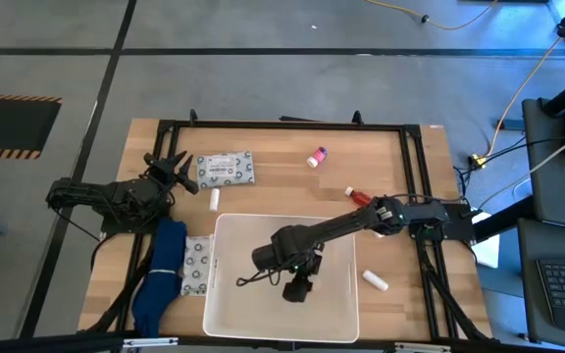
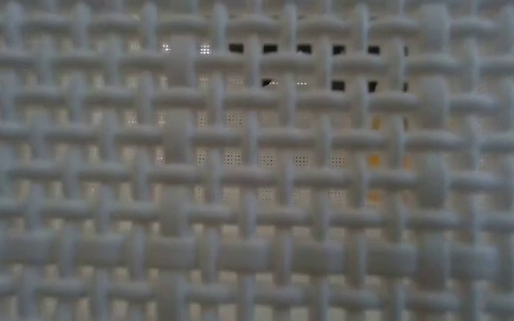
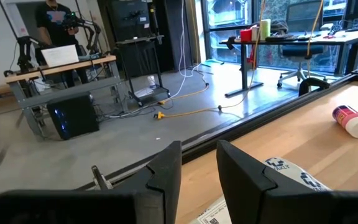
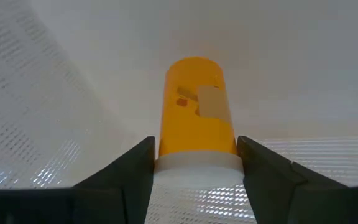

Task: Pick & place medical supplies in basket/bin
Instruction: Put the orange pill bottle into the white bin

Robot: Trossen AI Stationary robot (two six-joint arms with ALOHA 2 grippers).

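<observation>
Item: vial (image 4: 196,118), orange body, white cap end toward the wrist. Judged light, rigid plastic, smooth and round, so apt to roll or slip; best taken across the white collar or mid-body, as here.

Position: lies lengthwise between the jaws of the right gripper (image 4: 196,163), which are closed on the collar, one finger at each side, orange end projecting forward beyond the tips. Gripper and vial sit low inside the bin (image 1: 233,294), over its bare floor.

Bin wall: woven white mesh, just ahead of the vial.

Left gripper (image 3: 199,163): waits well apart from the bin, jaws partway open, nothing between them; packet (image 3: 291,173) just beyond its tips, capped vial (image 3: 353,121) farther off.
</observation>
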